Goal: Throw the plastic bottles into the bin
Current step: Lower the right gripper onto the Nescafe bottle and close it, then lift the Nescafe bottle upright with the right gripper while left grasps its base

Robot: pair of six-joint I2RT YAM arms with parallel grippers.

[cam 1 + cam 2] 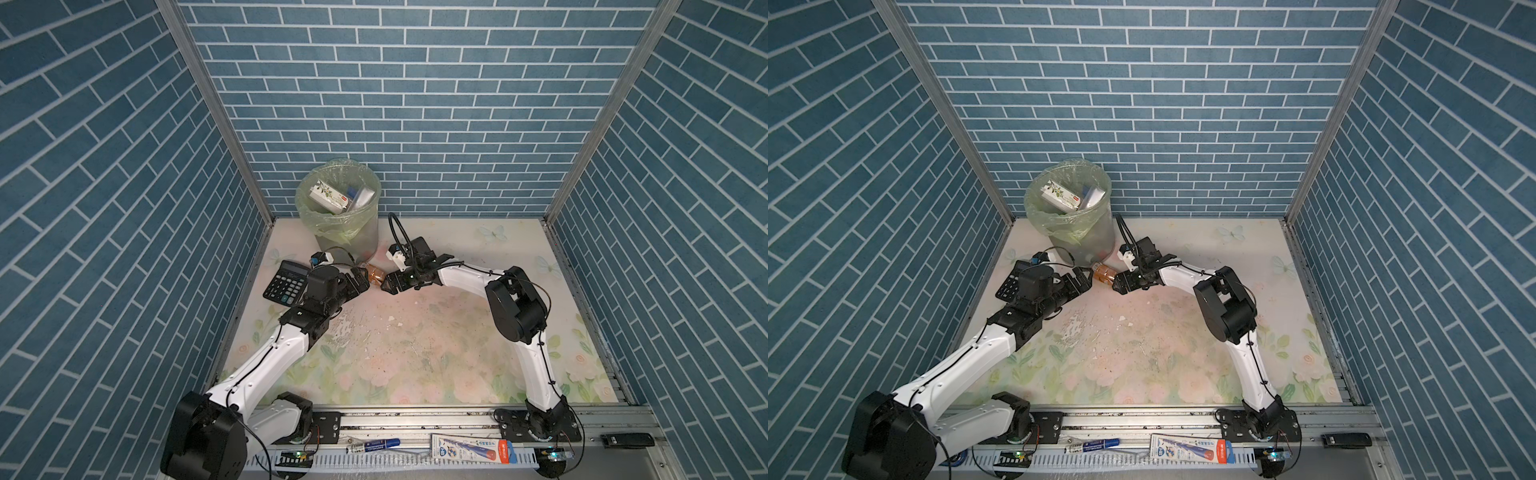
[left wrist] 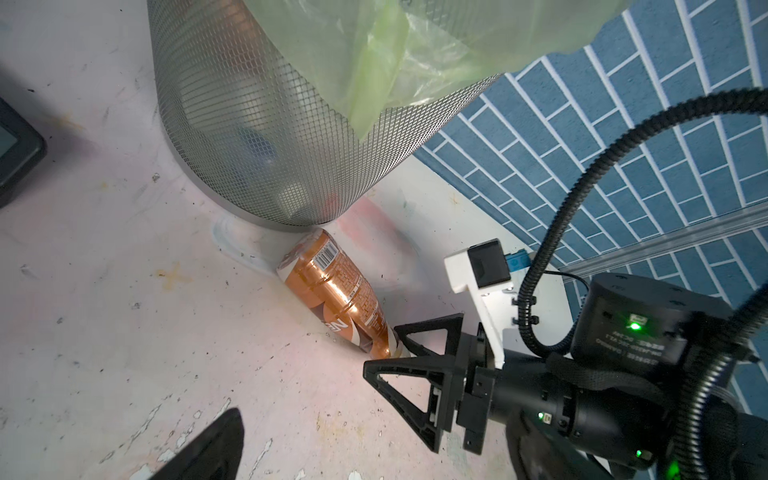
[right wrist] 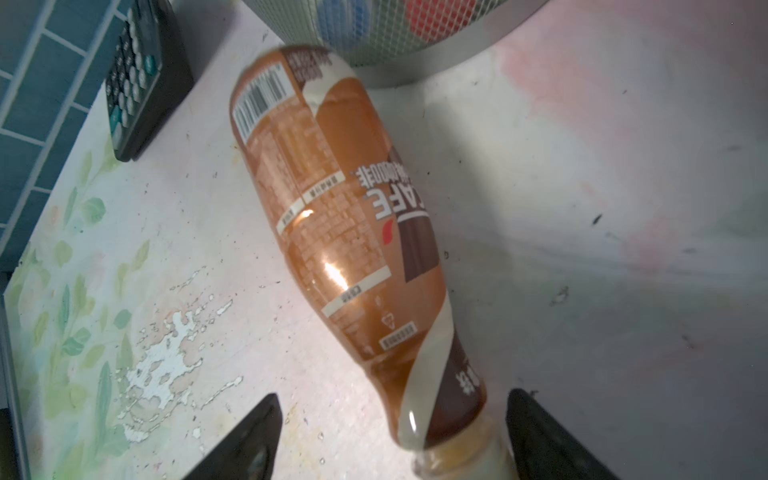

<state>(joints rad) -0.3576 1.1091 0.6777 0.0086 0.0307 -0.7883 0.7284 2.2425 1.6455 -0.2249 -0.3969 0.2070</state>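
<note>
Right arm stretches low over surface (image 1: 415,353), elbow raised; right hand (image 1: 385,284) jaws parted astride neck of brown bottle (image 1: 376,275), not clamped. Bottle lies on side, base at foot of bin (image 1: 357,241). Left hand (image 1: 368,281) gapes wide, empty, just beside bottle.

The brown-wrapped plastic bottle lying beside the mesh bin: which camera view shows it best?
The right wrist view: the brown-wrapped plastic bottle fills the frame, its printing legible. The left wrist view shows the bottle smaller, neck partly hidden. In both top views it is a small brown patch.
</note>
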